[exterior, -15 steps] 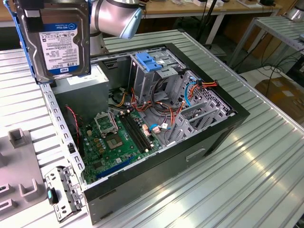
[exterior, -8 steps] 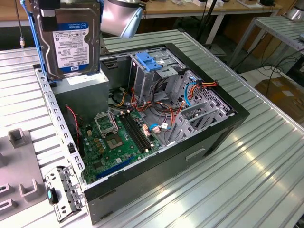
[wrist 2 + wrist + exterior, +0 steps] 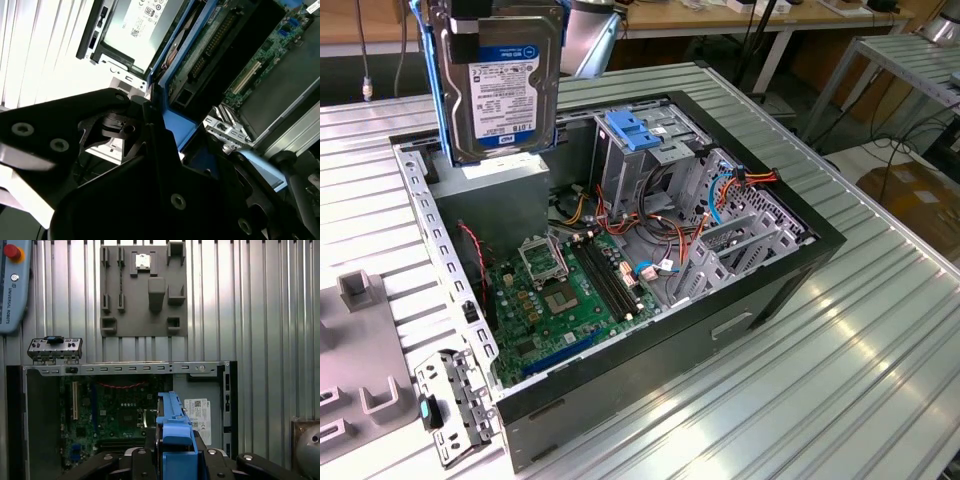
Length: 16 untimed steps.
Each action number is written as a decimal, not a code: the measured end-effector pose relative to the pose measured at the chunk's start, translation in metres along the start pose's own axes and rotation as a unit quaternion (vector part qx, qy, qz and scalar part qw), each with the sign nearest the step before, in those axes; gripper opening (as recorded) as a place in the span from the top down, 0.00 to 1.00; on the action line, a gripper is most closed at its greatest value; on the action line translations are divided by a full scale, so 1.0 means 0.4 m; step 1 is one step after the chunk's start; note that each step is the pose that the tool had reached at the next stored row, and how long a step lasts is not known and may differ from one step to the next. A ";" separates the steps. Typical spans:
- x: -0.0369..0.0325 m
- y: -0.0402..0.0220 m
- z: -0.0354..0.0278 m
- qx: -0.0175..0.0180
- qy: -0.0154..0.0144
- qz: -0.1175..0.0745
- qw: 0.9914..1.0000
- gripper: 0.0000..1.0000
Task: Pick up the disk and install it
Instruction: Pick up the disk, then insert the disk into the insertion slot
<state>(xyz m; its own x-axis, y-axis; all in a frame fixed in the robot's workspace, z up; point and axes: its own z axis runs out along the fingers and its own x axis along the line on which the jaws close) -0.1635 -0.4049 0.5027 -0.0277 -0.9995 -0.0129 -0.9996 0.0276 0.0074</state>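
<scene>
Entry one, as I read it from my station: black pincer (image 3: 175,460), closed from both sides on the disk (image 3: 500,90), a flat rectangular silver-metal drive with a white label, black top band, blue stripe and blue plastic side rails. I log the disk as pinched and held aloft, standing on edge below the pincer and touching no surface. Entry two, straight beneath the pincer: grey metal power-supply box with a white sticker (image 3: 200,390), seated in a corner of the open black computer case (image 3: 760,290). Entry three, below and to one side of the pincer: green motherboard (image 3: 560,290) on the case floor. Entry four, across the case from the pincer: metal drive cage topped by a blue plastic latch (image 3: 635,130), with red and orange cables beside it. Entry five, outside the case: small metal bracket (image 3: 55,347) just beside the rim, grey moulded fixture plate (image 3: 145,290) farther off, and a pale-blue pendant with a red button (image 3: 12,285). Everything rests on a ribbed aluminium table (image 3: 840,380).
</scene>
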 end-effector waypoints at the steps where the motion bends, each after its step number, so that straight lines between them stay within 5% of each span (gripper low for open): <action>1: 0.000 -0.005 0.000 0.000 0.000 0.000 1.000 0.63; 10: 0.012 -0.060 0.000 0.000 0.000 0.000 1.000 0.63; 16: 0.012 -0.063 0.000 0.000 0.000 0.000 1.000 0.63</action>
<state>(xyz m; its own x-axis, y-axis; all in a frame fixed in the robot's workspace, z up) -0.1386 -0.4104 0.5025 -0.0277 -0.9995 -0.0129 -0.9996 0.0276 0.0073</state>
